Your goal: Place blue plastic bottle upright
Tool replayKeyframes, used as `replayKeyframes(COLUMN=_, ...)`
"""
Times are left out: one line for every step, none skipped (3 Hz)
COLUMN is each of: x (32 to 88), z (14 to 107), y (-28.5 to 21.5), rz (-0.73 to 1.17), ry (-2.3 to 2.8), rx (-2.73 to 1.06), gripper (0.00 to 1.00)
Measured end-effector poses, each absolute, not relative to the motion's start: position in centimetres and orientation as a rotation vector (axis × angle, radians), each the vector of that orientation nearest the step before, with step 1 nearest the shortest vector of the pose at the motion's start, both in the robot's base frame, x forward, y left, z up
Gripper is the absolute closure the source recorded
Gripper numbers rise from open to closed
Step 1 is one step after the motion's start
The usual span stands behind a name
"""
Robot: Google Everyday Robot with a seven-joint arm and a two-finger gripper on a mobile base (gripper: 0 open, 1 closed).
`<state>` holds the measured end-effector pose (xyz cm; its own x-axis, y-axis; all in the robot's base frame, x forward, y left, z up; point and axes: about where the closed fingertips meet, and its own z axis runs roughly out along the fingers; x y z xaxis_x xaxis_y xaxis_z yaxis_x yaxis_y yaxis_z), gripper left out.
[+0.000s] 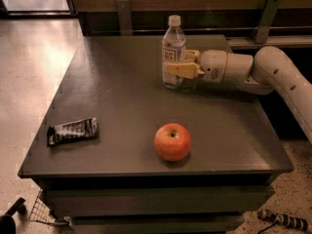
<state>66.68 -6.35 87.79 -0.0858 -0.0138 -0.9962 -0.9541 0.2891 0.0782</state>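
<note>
The blue plastic bottle [173,50] is clear with a white cap and a white label. It stands upright on the dark table [122,106] near the far edge. My gripper [184,65] reaches in from the right at the bottle's lower half. Its yellow fingers [183,71] sit on either side of the bottle and are opening. The white arm [273,69] runs off to the right.
A red apple [172,141] lies near the table's front edge, right of centre. A dark snack wrapper [72,131] lies at the front left. A wooden wall and rail run behind the table. Light floor lies to the left.
</note>
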Motion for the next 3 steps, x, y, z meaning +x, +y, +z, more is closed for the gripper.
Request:
replayKeyframes(x=66.68, z=87.83, y=-6.34, rz=1.036, ry=1.413, rx=-0.968, gripper=0.28)
replayKeyframes(x=66.65, z=87.86, y=-6.01, rz=1.04, ry=1.411, rx=-0.972, gripper=0.04)
replayKeyframes(x=66.64, z=87.87, y=-5.86, rz=1.042, ry=1.41, rx=-0.974, gripper=0.0)
